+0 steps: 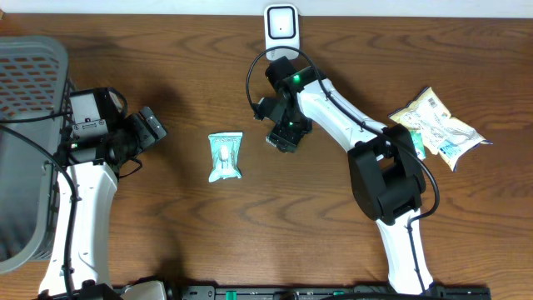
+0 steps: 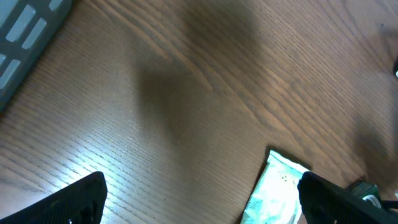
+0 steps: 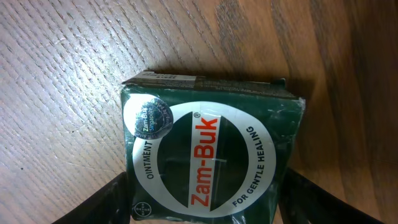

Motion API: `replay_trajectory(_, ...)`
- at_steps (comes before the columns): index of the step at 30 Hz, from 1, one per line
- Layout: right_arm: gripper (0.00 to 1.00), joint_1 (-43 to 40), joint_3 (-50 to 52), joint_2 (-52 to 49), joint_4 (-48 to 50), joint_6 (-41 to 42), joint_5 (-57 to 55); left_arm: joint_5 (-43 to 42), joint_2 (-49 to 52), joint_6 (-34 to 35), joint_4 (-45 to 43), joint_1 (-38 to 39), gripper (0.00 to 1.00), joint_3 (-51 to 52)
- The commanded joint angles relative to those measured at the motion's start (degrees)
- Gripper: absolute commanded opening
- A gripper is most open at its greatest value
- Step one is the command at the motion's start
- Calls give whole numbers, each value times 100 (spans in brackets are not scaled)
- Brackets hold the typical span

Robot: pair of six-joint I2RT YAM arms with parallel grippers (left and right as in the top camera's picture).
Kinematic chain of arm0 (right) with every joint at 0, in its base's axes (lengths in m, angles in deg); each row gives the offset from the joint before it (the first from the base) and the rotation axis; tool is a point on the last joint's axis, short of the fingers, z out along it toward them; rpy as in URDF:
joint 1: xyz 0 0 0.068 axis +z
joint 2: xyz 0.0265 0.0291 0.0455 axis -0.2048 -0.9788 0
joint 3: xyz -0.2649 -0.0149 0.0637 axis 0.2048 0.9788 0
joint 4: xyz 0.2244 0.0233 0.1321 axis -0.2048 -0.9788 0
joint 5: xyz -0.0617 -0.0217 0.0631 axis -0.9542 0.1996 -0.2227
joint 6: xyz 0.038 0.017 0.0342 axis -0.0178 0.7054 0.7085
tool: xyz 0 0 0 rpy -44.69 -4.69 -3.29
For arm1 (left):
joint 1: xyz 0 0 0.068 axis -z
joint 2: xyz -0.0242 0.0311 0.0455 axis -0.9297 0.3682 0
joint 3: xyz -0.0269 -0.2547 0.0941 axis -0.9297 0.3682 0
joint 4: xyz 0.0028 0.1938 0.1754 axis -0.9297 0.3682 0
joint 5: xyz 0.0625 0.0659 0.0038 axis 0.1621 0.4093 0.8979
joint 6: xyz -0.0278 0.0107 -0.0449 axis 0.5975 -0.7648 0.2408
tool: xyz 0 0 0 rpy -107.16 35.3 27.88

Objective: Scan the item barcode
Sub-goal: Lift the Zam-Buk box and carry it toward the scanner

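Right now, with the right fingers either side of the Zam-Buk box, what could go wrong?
1. The Zam-Buk box lies slightly askew between the right fingers, so closing may twist it or catch only its corners.
2. Only the label face shows, no barcode; lifted as is, the wrong side may face the scanner.
3. Its wrapping looks glossy, so it might slip.
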Motion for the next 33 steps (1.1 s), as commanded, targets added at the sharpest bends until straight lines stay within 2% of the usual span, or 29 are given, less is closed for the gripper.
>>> replay_trajectory(1,70,11,46,-59,-39,181,-11,57,2,-52,15,-24,98,-24)
replay_trajectory(5,77,11,116,-59,-68,179,-31,57,2,-52,15,-24,98,-24)
replay_trajectory(9,79,11,205,-59,-57,177,-50,57,2,-52,17,-24,98,-24)
replay_trajectory(14,69,11,229,-59,0,179,-50,57,2,-52,15,-24,98,-24)
replay_trajectory(18,54,11,229,-59,9,391,-46,57,2,-52,15,-24,98,-24)
replay_trajectory(21,50,11,225,-57,11,612,76,57,2,-52,15,-24,98,-24)
replay_trajectory(27,48,-13,26,11,-245,610,1523,57,2,-52,15,-24,98,-24)
replay_trajectory(33,49,-310,-691,42,-1182,562,3989,57,2,-52,15,-24,98,-24)
